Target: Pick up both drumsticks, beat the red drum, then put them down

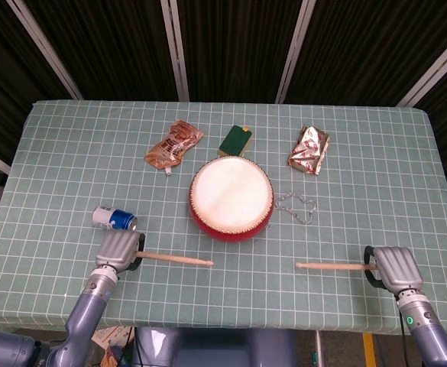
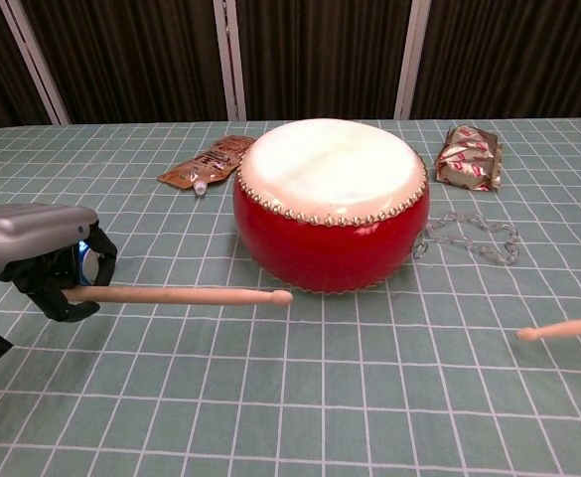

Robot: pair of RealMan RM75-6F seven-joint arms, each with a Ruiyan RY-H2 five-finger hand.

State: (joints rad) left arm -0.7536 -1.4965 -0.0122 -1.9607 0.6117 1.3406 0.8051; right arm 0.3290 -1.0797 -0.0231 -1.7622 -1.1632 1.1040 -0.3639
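Both pale wooden drumsticks, left (image 1: pixel 176 260) and right (image 1: pixel 330 266), lie low near the green gridded counter (image 1: pixel 345 191) in front of the round red drum (image 1: pixel 231 197), each clamped in its robot hand, left (image 1: pixel 118 249) and right (image 1: pixel 389 266); only release seems left.
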